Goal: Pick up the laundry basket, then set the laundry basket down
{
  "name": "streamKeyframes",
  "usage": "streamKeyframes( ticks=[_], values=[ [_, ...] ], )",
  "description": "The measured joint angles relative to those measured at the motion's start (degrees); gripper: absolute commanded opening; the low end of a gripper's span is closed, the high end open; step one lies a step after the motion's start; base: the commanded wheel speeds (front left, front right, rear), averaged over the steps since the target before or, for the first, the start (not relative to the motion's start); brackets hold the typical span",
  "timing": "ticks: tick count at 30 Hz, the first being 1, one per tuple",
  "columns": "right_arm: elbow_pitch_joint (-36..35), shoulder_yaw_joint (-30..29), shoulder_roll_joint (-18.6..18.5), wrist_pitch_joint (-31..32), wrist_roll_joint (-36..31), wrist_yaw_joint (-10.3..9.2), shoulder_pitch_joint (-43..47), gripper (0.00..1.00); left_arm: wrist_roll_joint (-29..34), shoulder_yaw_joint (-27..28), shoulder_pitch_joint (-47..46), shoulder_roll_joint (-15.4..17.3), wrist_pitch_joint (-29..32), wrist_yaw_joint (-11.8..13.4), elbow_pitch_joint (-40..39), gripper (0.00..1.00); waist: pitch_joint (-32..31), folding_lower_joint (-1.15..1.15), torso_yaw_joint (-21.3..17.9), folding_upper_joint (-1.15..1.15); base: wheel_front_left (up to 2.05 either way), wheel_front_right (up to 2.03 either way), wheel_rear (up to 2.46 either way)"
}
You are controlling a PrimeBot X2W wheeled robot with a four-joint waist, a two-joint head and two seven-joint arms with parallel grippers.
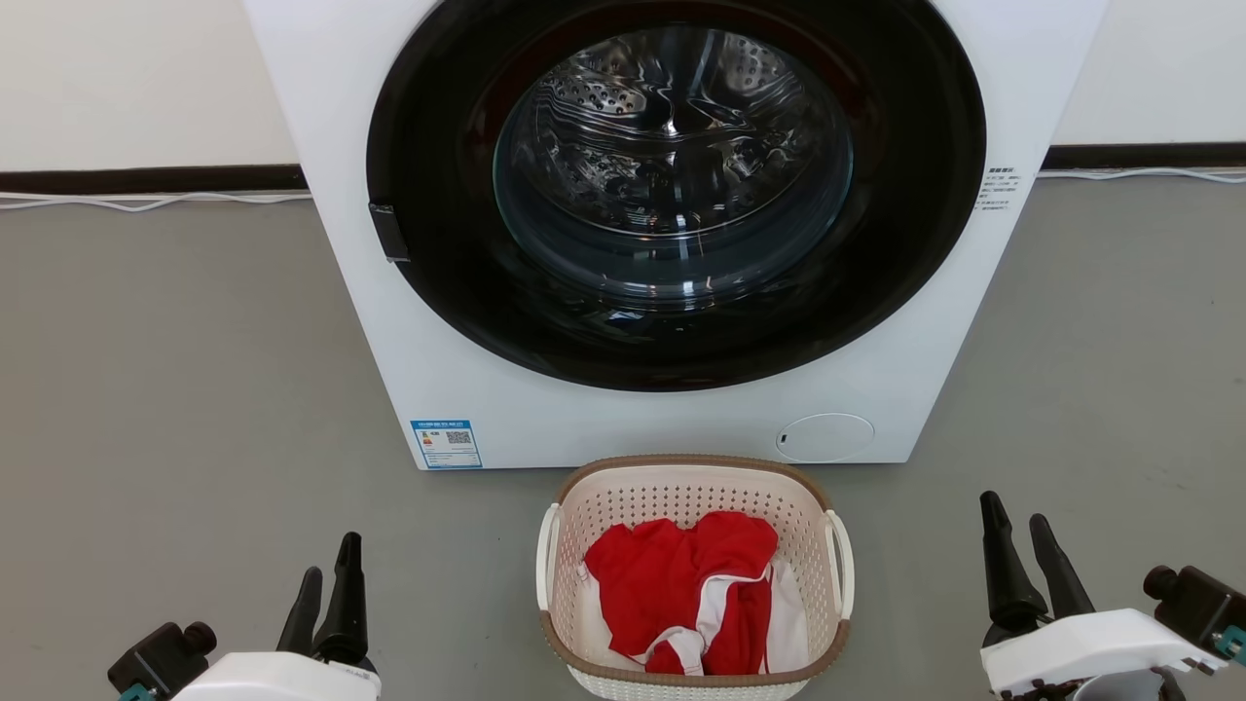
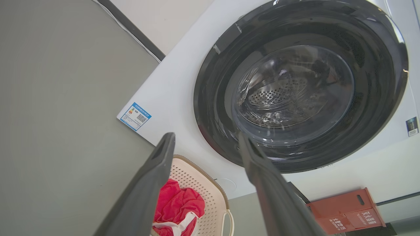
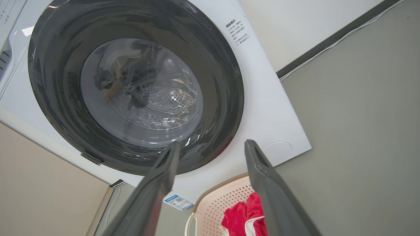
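Laundry basket (image 1: 672, 497) sits at the bottom centre of the head view on the grey floor (image 1: 175, 389), just in front of the white washing machine (image 1: 545, 428). It holds a red garment (image 1: 672, 584) with white trim. Both white loop handles are free.

The left gripper (image 1: 329, 563) is at the lower left and the right gripper (image 1: 1015, 512) at the lower right, each well apart from the laundry basket. In the wrist views the left gripper (image 2: 206, 137) and the right gripper (image 3: 212, 144) each have their fingers spread with nothing between them; the basket (image 2: 205, 183) (image 3: 223, 200) shows low in both frames.

Writing is scarce and small. A blue-edged sticker (image 1: 446, 443) at the machine's lower left carries a QR code and coloured bars — its text is too small to read. Black print (image 3: 238, 31) near the machine's upper right edge is unreadable. A red box (image 2: 344, 209) at the lower right of the left wrist view bears white characters I cannot make out.
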Motion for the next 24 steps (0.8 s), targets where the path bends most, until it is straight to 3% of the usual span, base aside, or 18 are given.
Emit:
streamKeyframes(
  ticks=[24],
  values=[
    [1.6, 0.3, -0.9, -4.0, -18.6, 0.01, 0.0, 1.0, 16.8, 0.6, 0.1, 0.1, -4.2, 0.0, 0.9, 1.0, -0.1, 0.0, -0.2, 0.0, 0.0, 0.0, 0.0]
  ],
)
